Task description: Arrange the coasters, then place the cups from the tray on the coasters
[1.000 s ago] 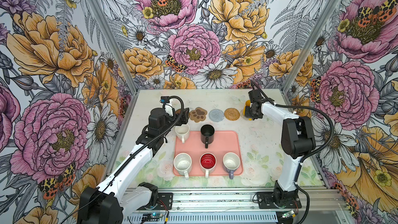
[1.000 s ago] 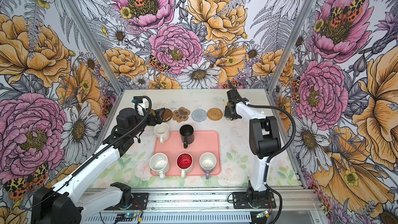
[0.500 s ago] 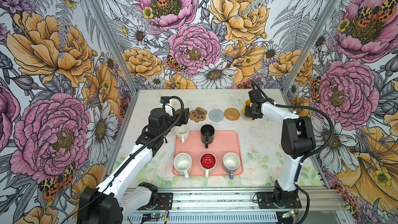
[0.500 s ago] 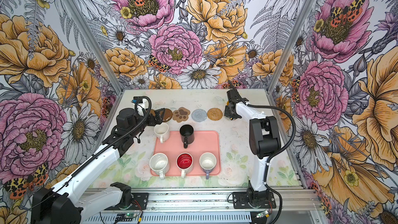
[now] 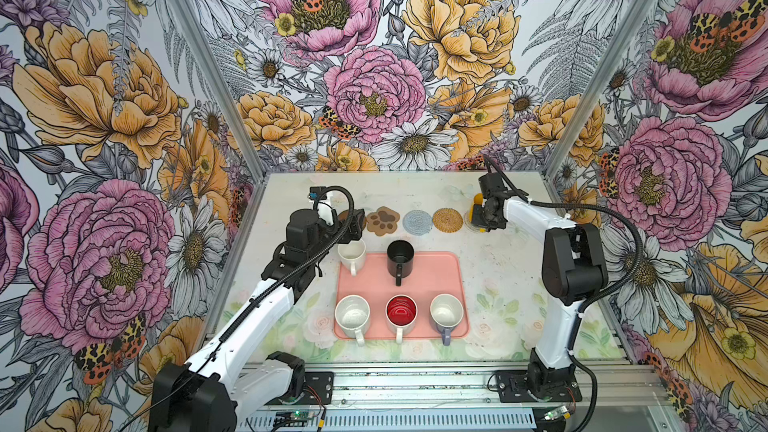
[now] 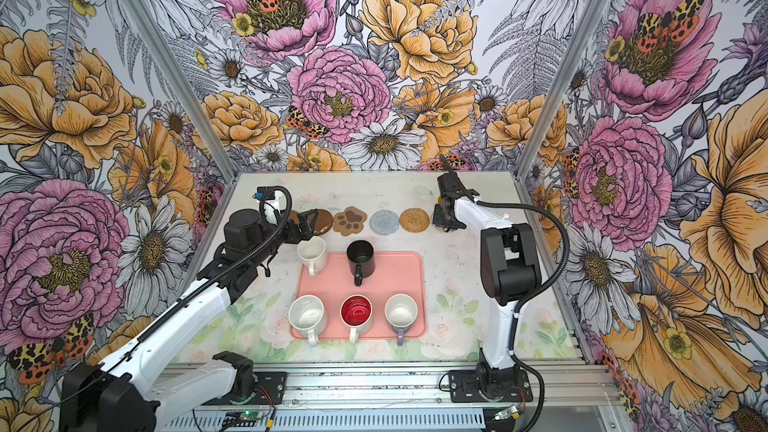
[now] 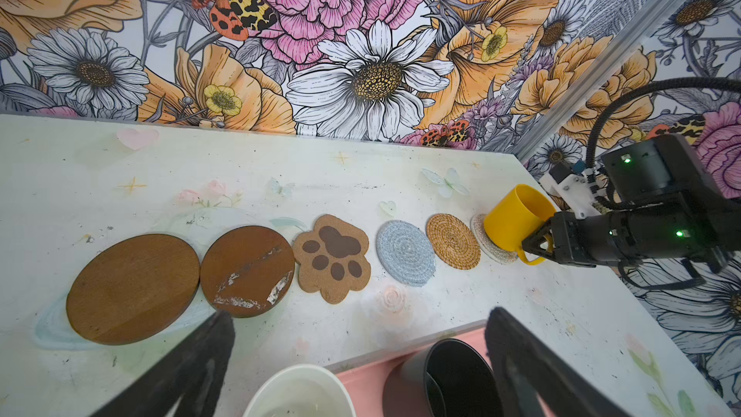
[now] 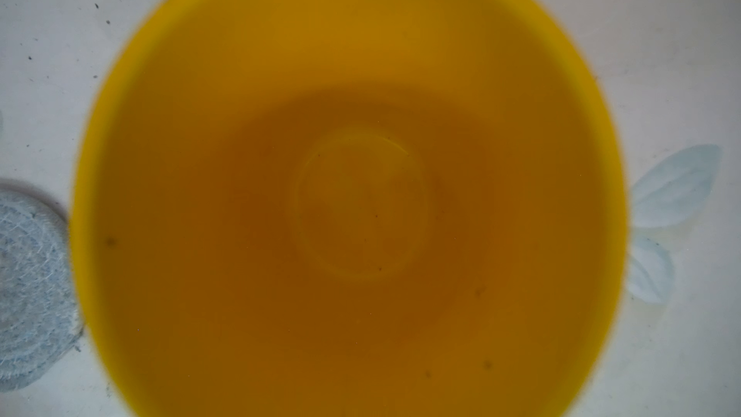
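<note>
A: Yellow cup (image 7: 515, 216) at the pale cream coaster (image 7: 490, 248), right end of the row, just beside the rattan coaster (image 7: 453, 240). Fully seated, or a hair above?

B: Hard to tell from here. Right gripper (image 7: 535, 246) pinched narrow on the handle.

A: Then lower straight down, base flat and centred on the weave, clear of the rattan edge. Release only once settled. Open slowly, back off along the handle line, no nudging.

B: And the left gripper (image 7: 357, 320)?

A: Spread wide, holding nothing, hovering above the white cup (image 5: 352, 254) at the far left corner of the tray (image 5: 436, 280). Best kept clear of the black cup (image 5: 400, 257) beside it.
</note>
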`<state>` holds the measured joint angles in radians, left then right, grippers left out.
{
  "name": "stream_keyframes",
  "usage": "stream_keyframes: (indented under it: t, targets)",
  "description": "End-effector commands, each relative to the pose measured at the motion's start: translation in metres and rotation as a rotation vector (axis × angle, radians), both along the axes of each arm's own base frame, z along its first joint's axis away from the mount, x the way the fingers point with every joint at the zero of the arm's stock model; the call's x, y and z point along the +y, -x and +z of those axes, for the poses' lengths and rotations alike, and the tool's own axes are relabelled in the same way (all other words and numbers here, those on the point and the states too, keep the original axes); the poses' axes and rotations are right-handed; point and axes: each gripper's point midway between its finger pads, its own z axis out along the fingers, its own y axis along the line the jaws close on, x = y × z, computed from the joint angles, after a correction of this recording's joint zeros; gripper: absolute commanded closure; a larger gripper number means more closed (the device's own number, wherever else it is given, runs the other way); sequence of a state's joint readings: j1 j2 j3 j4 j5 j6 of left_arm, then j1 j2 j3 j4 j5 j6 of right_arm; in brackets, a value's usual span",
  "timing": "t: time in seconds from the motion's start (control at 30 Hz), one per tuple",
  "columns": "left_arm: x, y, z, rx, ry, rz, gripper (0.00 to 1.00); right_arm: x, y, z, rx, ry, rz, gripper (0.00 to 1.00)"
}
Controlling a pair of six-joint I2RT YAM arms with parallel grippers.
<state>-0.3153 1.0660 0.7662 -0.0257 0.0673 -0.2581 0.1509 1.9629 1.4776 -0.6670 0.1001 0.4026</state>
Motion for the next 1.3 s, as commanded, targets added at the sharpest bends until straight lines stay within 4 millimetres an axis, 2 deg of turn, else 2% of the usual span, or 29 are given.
stream_keyframes:
  t: [0.0,0.43,0.8,0.9,1.1,1.27]
  targets:
    - [0.010,0.002,0.002,-0.015,-0.013,0.030,0.01,-0.001,-0.016,0.006,-0.065,-0.008,-0.024,1.00]
    - [0.012,0.003,0.002,-0.017,-0.011,0.036,0.01,0.001,-0.010,-0.004,-0.040,-0.025,-0.028,1.00]
    - [0.014,0.006,0.004,-0.022,-0.010,0.041,0.01,0.006,-0.004,-0.004,-0.032,-0.057,-0.028,0.99]
    - [0.015,0.007,0.005,-0.025,-0.008,0.041,0.01,0.006,-0.002,-0.002,-0.034,-0.061,-0.030,0.92]
    - [0.017,0.009,0.006,-0.029,-0.008,0.045,0.01,0.010,0.002,0.000,-0.033,-0.070,-0.024,0.68]
    - [0.018,0.011,0.008,-0.035,-0.008,0.050,0.01,0.011,0.004,0.007,-0.048,-0.074,-0.025,0.57]
